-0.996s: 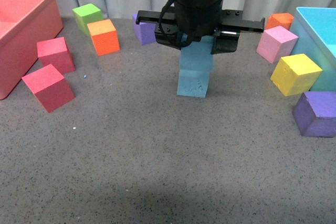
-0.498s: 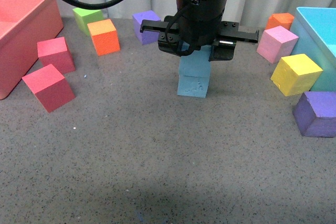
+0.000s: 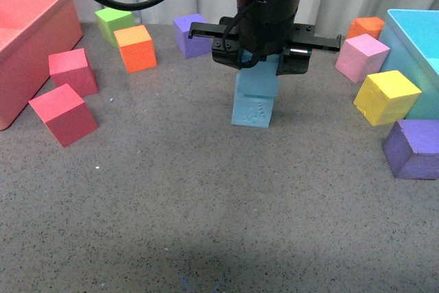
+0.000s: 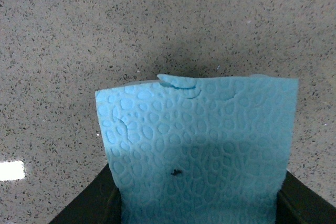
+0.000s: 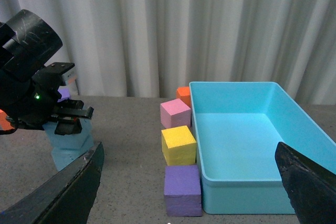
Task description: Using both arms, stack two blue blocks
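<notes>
In the front view my left gripper is shut on the upper blue block. That block rests on the lower blue block, which shows raised marks on its front face. In the left wrist view the held block fills the space between the black fingers. My right gripper is open and empty, away from the stack. In its wrist view the stack sits under the left arm.
A red bin stands at the left and a light-blue bin at the right. Red cubes, a green cube, an orange cube, purple cubes, a yellow cube and a pink cube ring the stack.
The left gripper has settled a little lower over the stack with the upper blue block in it, then shifted slightly to the right. The lower block has not moved.
</notes>
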You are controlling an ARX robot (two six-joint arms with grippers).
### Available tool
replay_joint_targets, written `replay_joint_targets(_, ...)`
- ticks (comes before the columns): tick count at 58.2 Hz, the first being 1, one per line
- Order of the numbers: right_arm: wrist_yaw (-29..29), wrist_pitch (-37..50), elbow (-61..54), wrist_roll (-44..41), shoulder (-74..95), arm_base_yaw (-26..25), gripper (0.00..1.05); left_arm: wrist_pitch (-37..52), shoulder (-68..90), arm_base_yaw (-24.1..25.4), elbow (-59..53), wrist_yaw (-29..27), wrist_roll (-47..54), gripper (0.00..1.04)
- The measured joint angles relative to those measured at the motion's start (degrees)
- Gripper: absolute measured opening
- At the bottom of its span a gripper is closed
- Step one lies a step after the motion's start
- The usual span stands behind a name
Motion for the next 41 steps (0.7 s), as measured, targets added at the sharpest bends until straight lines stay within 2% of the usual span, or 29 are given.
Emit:
replay_joint_targets(16, -0.02, 0.00, 0.00, 0.00, 0.00, 0.00, 0.95, -0.63, 0.81, -0.02, 0.07, -0.22, 1.03, 0.45)
replay_joint_targets(29, -0.02, 0.00, 0.00, 0.00, 0.00, 0.00, 0.95, -0.85, 0.81, 0.00, 1.22, -0.39, 1.05, 0.97)
replay_joint_targets(32, 0.00, 0.00, 0.00, 0.00, 0.00, 0.00, 0.95, -0.63, 0.79, 0.09, 1.22, 0.24, 0.76, 1.00)
replay_joint_targets(41, -0.02, 0.00, 0.00, 0.00, 0.00, 0.00, 0.95, 0.61, -0.63, 0.35, -0.42, 2.45, -0.26, 0.98)
